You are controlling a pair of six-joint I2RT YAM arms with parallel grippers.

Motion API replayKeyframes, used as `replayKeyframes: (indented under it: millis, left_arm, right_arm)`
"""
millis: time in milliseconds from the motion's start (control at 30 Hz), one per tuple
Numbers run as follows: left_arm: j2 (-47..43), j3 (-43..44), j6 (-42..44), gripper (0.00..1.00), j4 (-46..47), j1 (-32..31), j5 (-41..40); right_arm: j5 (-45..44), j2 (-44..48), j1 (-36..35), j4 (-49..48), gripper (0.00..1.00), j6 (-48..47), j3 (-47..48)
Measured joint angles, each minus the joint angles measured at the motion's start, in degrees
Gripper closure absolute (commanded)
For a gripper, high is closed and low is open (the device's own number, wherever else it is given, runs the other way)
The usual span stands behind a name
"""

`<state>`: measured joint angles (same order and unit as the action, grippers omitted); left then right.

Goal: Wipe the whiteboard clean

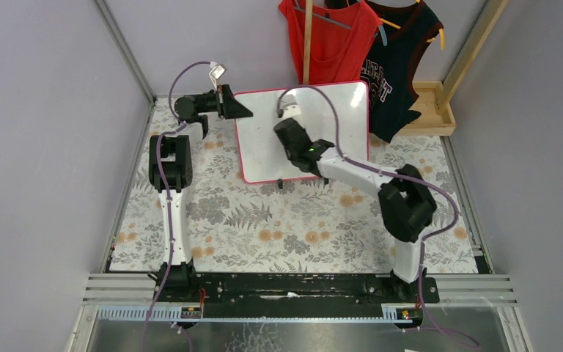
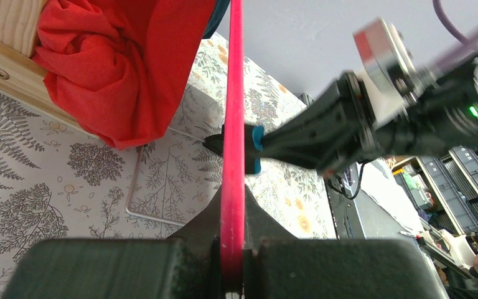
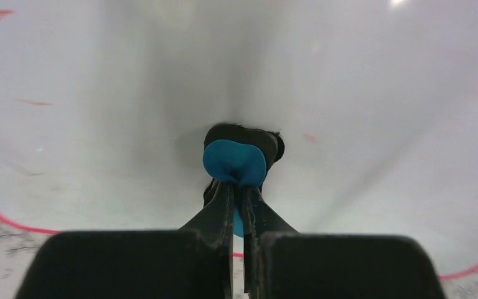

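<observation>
Left claw (image 1: pixel 236 108) is clenched on the board (image 1: pixel 264 147), its two dark, matte fingers (image 2: pixel 193 233) pinching the thin red-pink frame (image 2: pixel 233 93) at the far left corner. From the left wrist the board shows edge-on, as one straight pink strip running up between the fingers.

Right claw (image 3: pixel 236 187) grasps the eraser (image 3: pixel 234 161), two black fingers closed tight on it with almost no gap. The eraser has a rounded blue body with a black, fuzzy-looking pad beyond it, and the pad presses flat against the board's face (image 3: pixel 379 93). That face is glossy white and smooth, with a few faint red smears left on it and a soft shadow around the eraser.

From above, the board is one large rectangle with rounded corners, standing on the far middle of the cloth (image 1: pixel 264 220) with two small black feet (image 1: pixel 280 183) showing at its near edge. The cloth is printed with grey ferns and orange flowers. Two garments hang behind the board: a red shirt (image 1: pixel 330 37) and a dark jersey (image 1: pixel 392 81).
</observation>
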<state>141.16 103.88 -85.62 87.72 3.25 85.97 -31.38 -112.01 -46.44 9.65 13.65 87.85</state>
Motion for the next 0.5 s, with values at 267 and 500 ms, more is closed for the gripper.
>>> replayKeyframes:
  millis: [267,500]
  left_arm:
    - [0.0,-0.26,0.37,1.0,0.02,-0.2,-0.26]
    - [-0.04,-0.55,0.46,1.0,0.09,-0.13,-0.31]
  right_arm:
    - [-0.13,9.6,11.37,-0.48,1.0,0.04,-9.84]
    - [-0.5,9.9,11.78,0.42,1.0,0.07,-9.33]
